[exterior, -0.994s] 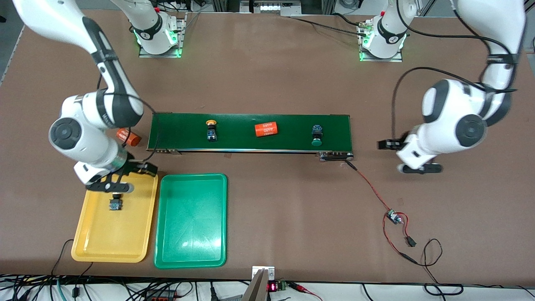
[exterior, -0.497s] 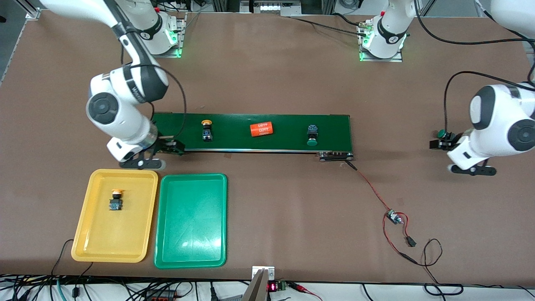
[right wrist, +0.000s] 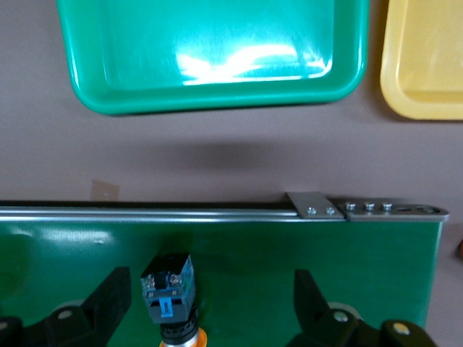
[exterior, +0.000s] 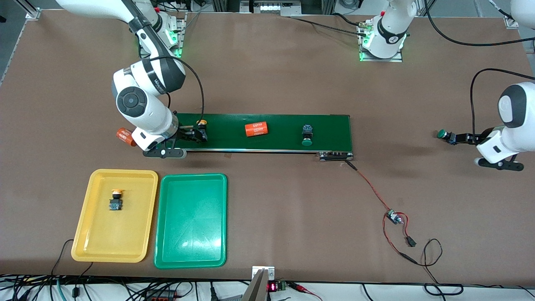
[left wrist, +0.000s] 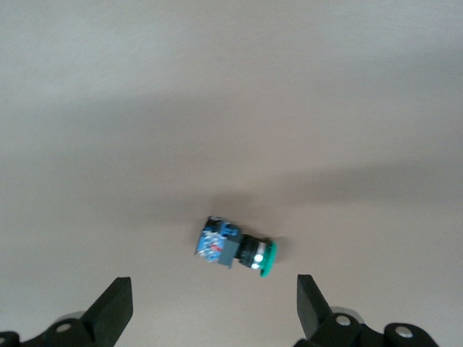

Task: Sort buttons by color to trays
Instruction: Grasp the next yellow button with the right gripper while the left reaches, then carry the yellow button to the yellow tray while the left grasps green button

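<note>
My right gripper (exterior: pixel 195 135) is open over the right arm's end of the dark green belt (exterior: pixel 276 144). In the right wrist view it (right wrist: pixel 210 309) has a yellow-capped button (right wrist: pixel 169 290) lying between its fingers, untouched; the same button shows in the front view (exterior: pixel 202 126). My left gripper (exterior: pixel 459 137) is open, well above the bare table, at a green-capped button (exterior: pixel 443 134); in the left wrist view that button (left wrist: pixel 233 248) lies just ahead of the gripper's (left wrist: pixel 213 312) fingertips. A second green-capped button (exterior: pixel 307 136) lies on the belt. The yellow tray (exterior: pixel 94 240) holds one yellow-capped button (exterior: pixel 116 200). The green tray (exterior: pixel 192 225) is empty.
An orange cylinder (exterior: pixel 256 129) lies on the belt between the two belt buttons. Another orange cylinder (exterior: pixel 124 136) lies on the table at the belt's end by the right arm. A small circuit board with red and black wires (exterior: pixel 393 217) lies nearer the front camera.
My right gripper left the yellow tray, where a yellow-capped button stays, and moved to the belt's end. My left arm moved toward its end of the table, uncovering the green-capped button. The things on the belt drifted toward the right arm's end.
</note>
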